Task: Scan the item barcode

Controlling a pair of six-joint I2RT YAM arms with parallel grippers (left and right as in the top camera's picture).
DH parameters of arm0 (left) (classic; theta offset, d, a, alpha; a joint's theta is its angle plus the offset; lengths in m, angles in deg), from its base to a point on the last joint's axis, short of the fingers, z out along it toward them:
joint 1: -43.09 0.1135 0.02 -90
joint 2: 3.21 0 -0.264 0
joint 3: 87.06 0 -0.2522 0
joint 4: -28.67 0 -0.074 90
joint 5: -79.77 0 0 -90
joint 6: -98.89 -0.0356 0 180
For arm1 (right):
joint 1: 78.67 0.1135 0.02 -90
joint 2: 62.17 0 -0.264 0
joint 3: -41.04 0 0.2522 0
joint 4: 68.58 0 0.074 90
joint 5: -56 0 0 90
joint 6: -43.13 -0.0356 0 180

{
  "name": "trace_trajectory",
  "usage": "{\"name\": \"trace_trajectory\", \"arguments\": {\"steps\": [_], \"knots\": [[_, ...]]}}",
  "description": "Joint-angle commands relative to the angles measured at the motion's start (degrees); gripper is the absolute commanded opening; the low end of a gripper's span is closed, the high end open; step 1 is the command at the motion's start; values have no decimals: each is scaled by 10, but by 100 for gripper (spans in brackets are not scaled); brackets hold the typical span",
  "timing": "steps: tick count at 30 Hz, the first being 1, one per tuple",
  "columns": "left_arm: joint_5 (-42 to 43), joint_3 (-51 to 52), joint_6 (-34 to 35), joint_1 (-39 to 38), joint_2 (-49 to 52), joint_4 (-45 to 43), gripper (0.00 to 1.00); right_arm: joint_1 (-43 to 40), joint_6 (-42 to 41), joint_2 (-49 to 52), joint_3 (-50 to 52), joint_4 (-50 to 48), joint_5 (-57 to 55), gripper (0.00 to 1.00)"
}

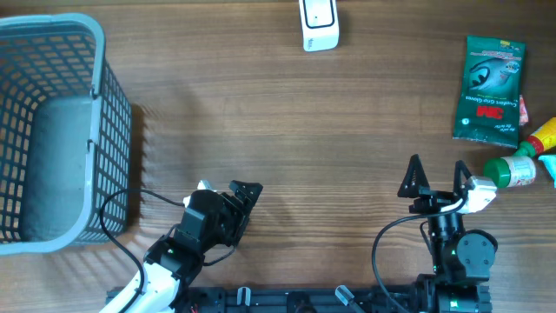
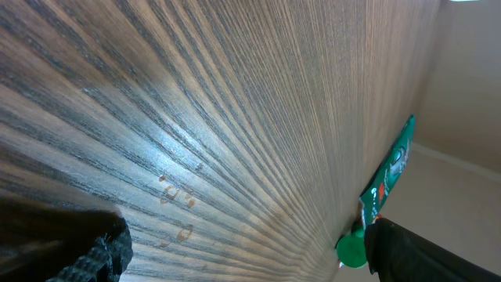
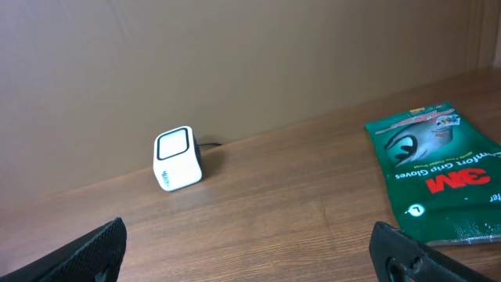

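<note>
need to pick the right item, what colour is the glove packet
Dark green glove packet with white print and a red logo; clearest in the right wrist view.

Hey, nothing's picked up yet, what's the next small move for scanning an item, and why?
Probably reach the right gripper toward the green glove packet. Its jaws stand open and empty, the packet lies flat just ahead to its right, and the scanner sits at the far edge.

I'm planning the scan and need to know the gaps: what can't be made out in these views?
Glove packet: no barcode shows on its upper face in any view; underside hidden.
Scanner: overhead, its top is cut off by the frame edge.
Bottles: overhead, yellow one cut off by the right edge; labels too small.
Basket: overhead, left side cut off by the edge.
</note>
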Motion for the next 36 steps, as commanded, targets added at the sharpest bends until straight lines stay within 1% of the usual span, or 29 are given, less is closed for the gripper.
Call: {"name": "trace_trajectory", "arguments": {"steps": [1,6,7,9,10,24,27,28,34,36], "knots": [[0,23,-5,-3,12,22,100,-3,-8,-6,0,-1,-2,100],[0,23,-5,-3,12,22,100,-3,3,-6,0,0,-2,100],[0,23,-5,-3,12,22,100,-3,36,-6,0,0,-2,100],[0,23,-5,-3,12,22,100,-3,144,-6,0,-1,-2,100],[0,23,-5,-3,12,22,100,-3,161,-6,0,-1,-2,99],[0,23,-5,-3,12,22,100,-4,164,-3,0,-1,-2,100],[-50,23,-1,-2,12,41,100,-4,164,-3,0,-1,-2,100],[-56,23,16,0,12,41,100,-4,164,-3,0,-1,-2,100],[-61,23,24,0,8,44,100,-4,164,-3,0,-1,-2,100],[-116,23,22,1,7,23,100,-4,164,-3,0,-1,-2,100]]}}
